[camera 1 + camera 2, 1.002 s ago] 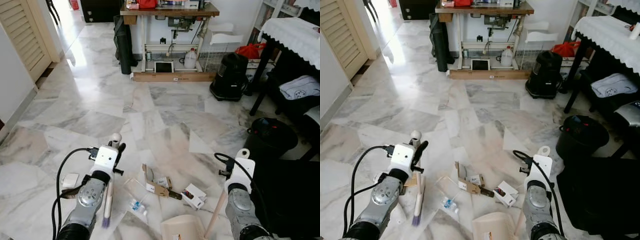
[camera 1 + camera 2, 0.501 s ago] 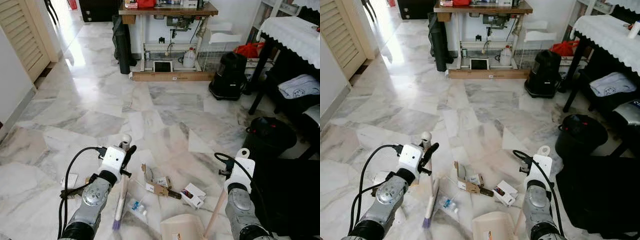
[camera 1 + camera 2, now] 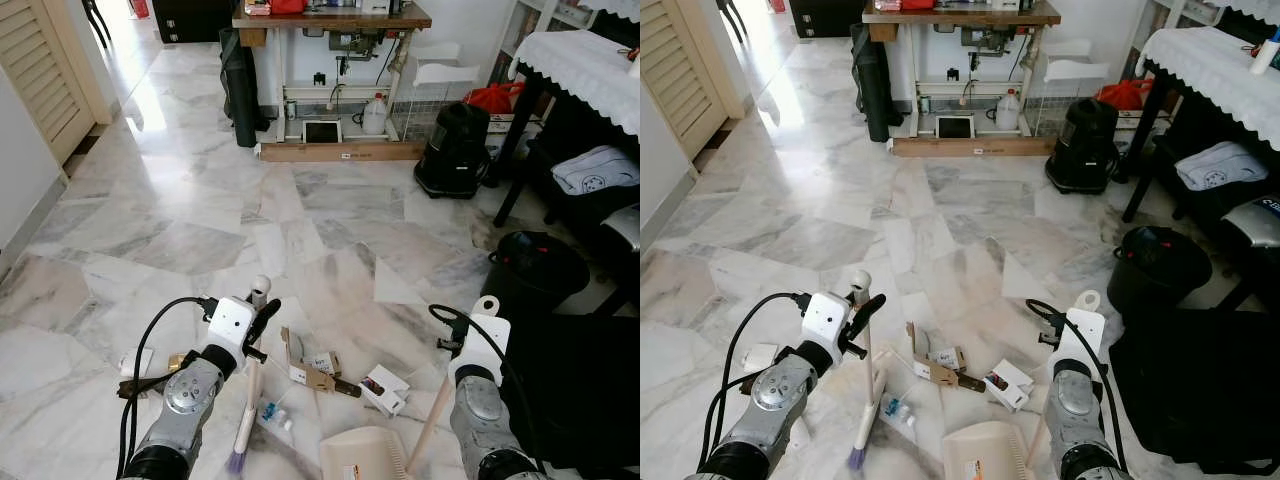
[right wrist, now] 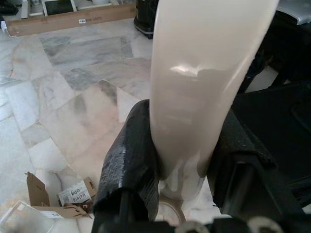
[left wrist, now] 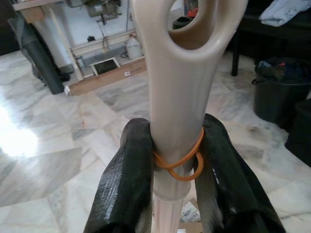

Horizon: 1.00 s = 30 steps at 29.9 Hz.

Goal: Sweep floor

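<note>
Firmly, the broom (image 3: 864, 415) handle is clenched in the left hand (image 5: 170, 160), bristles kept on the floor (image 3: 200, 220) at 9 o'clock of the litter (image 3: 320, 372), ready for a push. The dustpan (image 3: 362, 455) handle is gripped by the right hand (image 4: 184, 165), the pan set at 6 o'clock to catch it.

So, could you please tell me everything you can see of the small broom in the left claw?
The broom has a slim cream plastic handle with a loop hole at its top end and purple bristles at its foot. It stands tilted, bristles down on the marble floor beside the scattered litter. The left claw is shut on the upper handle, one black finger each side, where an orange rubber band wraps it.
</note>
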{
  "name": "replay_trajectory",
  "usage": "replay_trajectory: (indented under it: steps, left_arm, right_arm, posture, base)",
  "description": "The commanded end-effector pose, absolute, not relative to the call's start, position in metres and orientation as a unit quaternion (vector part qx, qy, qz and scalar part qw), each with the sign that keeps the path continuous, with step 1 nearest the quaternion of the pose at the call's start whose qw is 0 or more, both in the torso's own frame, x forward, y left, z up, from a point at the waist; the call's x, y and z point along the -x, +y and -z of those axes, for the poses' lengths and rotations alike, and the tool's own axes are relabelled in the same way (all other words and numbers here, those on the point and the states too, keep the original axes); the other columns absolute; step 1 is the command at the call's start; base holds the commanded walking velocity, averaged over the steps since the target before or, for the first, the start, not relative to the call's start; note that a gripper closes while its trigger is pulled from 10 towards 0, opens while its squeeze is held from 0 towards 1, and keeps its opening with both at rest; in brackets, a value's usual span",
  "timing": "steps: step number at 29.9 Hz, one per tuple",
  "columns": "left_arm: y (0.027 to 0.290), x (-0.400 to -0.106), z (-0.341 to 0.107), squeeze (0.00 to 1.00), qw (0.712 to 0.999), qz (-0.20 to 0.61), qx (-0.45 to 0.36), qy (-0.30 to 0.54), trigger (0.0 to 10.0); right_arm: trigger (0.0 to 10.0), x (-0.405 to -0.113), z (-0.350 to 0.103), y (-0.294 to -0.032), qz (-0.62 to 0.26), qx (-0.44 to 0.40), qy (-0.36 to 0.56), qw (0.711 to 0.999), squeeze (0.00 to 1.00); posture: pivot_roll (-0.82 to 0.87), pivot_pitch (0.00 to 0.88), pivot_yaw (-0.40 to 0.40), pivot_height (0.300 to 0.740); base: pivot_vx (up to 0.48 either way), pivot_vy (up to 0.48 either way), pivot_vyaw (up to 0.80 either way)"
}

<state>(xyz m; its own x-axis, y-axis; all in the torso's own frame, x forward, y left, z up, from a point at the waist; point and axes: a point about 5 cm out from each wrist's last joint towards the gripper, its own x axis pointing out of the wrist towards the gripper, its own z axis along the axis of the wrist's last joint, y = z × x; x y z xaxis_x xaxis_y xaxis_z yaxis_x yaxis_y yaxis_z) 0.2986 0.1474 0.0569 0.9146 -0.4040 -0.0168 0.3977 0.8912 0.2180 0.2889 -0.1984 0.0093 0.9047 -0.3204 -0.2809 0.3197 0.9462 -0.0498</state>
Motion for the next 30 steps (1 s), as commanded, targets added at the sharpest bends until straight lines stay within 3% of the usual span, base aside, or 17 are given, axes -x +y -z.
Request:
replay_trajectory:
  steps: [1, 30]
  left_arm:
    - [0.148, -0.302, -0.061, 0.00, 0.972, 0.211, -0.104, -0.019, 10.0]
    - [0.147, -0.303, -0.076, 0.00, 0.950, 0.295, -0.102, -0.017, 10.0]
  right_arm:
    - [10.0, -0.285, -0.004, -0.196, 0.162, -0.005, 0.160, 0.974, 0.00]
    - [10.0, -0.283, -0.007, -0.209, 0.223, 0.031, 0.154, 0.962, 0.00]
  posture:
    - [0.03, 0.000, -0.006, 0.740]
    - [0.04, 0.000, -0.008, 0.740]
  base:
    - [0.000, 0.000, 0.00]
    - [0.000, 0.000, 0.00]
